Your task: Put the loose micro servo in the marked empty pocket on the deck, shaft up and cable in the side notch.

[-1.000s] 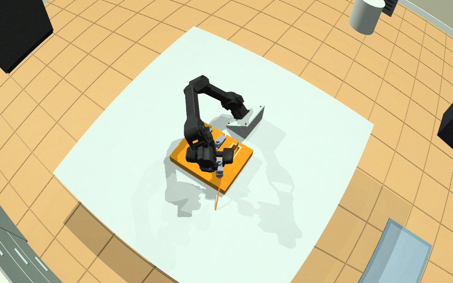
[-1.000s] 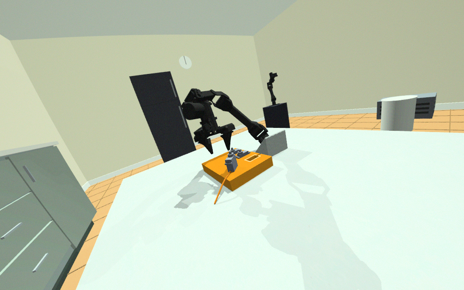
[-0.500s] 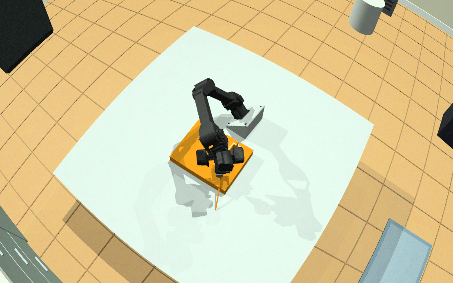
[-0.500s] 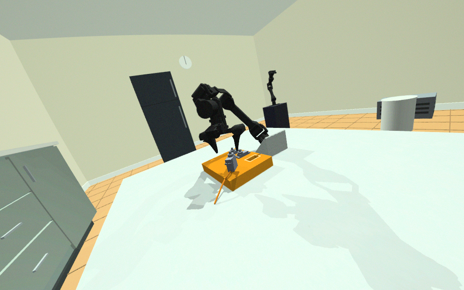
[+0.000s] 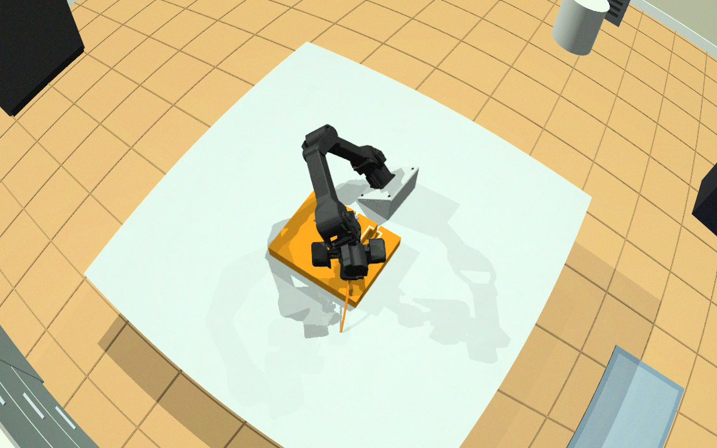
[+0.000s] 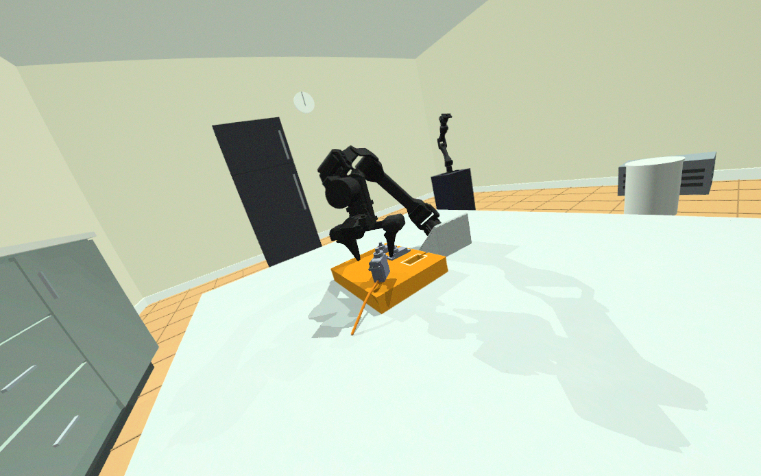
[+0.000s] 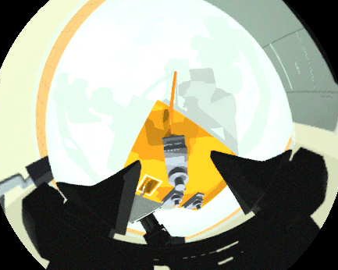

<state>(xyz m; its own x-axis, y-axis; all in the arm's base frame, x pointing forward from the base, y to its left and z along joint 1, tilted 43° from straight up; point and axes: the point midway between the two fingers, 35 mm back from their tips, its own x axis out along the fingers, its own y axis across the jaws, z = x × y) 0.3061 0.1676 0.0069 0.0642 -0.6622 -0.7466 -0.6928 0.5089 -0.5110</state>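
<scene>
The loose grey micro servo (image 6: 378,269) (image 7: 175,151) stands on the orange deck (image 5: 289,244) (image 6: 421,278) (image 7: 199,137) near its front edge. Its orange cable (image 5: 344,311) (image 6: 361,313) (image 7: 172,90) trails off the deck onto the table. The white-outlined empty pocket (image 6: 413,258) (image 7: 150,184) lies further back on the deck, and nothing sits in it. My gripper (image 5: 350,254) (image 6: 373,252) (image 7: 176,159) is open and empty. It hangs just above the servo with a finger on each side, not touching it. In the top view the gripper hides the servo.
Two seated servos (image 6: 398,252) (image 7: 183,200) sit in the deck's back row beside the pocket. The arm's grey wedge-shaped base (image 5: 400,189) (image 6: 448,233) stands right behind the deck. A grey cabinet (image 6: 29,330) stands off the table to the left.
</scene>
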